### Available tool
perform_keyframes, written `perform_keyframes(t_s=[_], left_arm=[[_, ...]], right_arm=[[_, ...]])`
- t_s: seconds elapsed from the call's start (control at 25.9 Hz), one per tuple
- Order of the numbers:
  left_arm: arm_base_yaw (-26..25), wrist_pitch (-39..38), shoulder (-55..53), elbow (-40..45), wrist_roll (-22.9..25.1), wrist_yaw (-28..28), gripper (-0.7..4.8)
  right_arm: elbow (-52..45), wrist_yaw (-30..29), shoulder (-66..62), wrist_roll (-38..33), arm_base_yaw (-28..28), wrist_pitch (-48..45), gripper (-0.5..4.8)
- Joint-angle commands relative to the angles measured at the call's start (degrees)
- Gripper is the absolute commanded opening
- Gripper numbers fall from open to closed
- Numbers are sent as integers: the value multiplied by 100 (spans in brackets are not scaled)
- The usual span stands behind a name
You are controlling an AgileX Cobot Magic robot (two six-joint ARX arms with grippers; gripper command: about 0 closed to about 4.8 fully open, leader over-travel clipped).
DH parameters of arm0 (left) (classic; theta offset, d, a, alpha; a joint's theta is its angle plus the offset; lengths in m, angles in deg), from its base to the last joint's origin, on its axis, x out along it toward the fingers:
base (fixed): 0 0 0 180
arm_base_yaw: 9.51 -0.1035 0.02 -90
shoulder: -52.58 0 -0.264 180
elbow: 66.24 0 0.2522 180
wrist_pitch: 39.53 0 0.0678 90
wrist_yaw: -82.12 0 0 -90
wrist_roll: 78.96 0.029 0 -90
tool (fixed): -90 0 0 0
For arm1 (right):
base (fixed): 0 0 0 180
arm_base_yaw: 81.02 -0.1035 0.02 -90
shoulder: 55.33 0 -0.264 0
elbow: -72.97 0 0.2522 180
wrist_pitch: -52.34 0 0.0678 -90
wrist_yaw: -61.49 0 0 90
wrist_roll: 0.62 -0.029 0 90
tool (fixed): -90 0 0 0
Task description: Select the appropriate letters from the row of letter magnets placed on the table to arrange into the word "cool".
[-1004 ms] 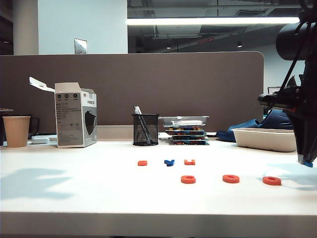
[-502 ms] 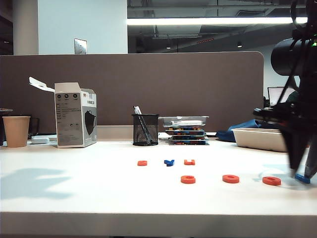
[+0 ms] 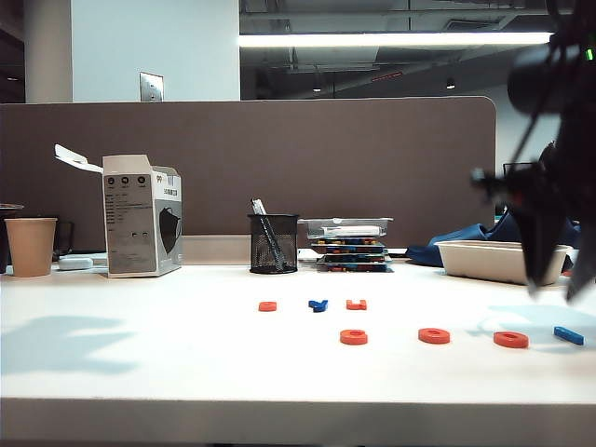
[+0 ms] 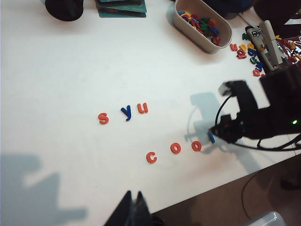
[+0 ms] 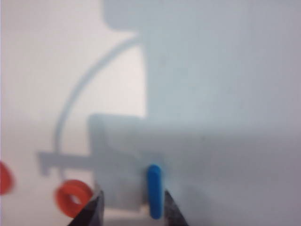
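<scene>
Nearest the table's (image 3: pixel 140 372) front edge: a line of four magnets reading c-o-o-l in the left wrist view. Orange-red c (image 4: pixel 151 157), first o (image 4: pixel 175 148), second o (image 4: pixel 196 146), then the light-blue bar (image 4: pixel 211 137) at the right end. In the exterior view the same four sat as flat rings (image 3: pixel 354 336) (image 3: pixel 434 335) (image 3: pixel 510 339) with the bar (image 3: pixel 568 335) lying flat on the table, just beside the last ring, not touching it.

Right gripper (image 3: pixel 557 284) hung above the bar, clear of it, blurred in the exterior view. Right wrist view: both fingertips (image 5: pixel 91 209) straddled the bar (image 5: pixel 154 190) with visible gaps each side, so the jaws were parted and gripping nothing. One ring (image 5: pixel 72 198) showed just beside the fingertip.

Left gripper (image 4: pixel 133 214) was over the near edge of the table, well apart from all the magnets. Its two dark tips met nearly at a point with nothing between them; closed as far as I could tell.

Next row back: orange-red s (image 4: pixel 103 117), dark blue y (image 4: pixel 126 112), orange u (image 4: pixel 142 108), untouched, close together.

Farther back: black mesh pen cup (image 3: pixel 274 243), stack of flat trays (image 3: pixel 350 244), pale tub of spare letters (image 4: pixel 202 24), white carton (image 3: pixel 142 216), paper cup (image 3: pixel 31 246) at far left. Grey partition (image 3: pixel 279 158) behind everything.
</scene>
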Motion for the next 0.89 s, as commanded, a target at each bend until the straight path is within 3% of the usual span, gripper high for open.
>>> perform_keyframes(t_s=[0.04, 0.12, 0.15, 0.31, 0.62, 0.7, 0.77, 0.89], left_arm=[[-9, 59, 24, -15, 20, 20, -4], [-9, 79, 24, -15, 20, 20, -5], [-9, 94, 24, -15, 20, 20, -5], [-9, 120, 24, -15, 20, 20, -5], [-9, 299, 7, -13, 164, -160, -5], [-11, 828, -66, -13, 555, -542, -5], [-98, 1447, -127, -15, 981, -968, -5], [-754, 2232, -168, -15, 1244, -1027, -5]], right_arm=[[647, 46, 127, 15, 17, 195, 154], [1158, 160, 173, 129, 48, 356, 108], [1467, 160, 197, 306, 90, 450, 0], [1958, 146, 540, 721, 407, 520, -1], [1956, -157, 1587, 1329, 1917, 675, -1], [1786, -616, 1897, 1322, 2271, 612, -1], [1493, -697, 2253, 1316, 2503, 474, -1], [1003, -715, 2848, 1283, 2608, 396, -2]])
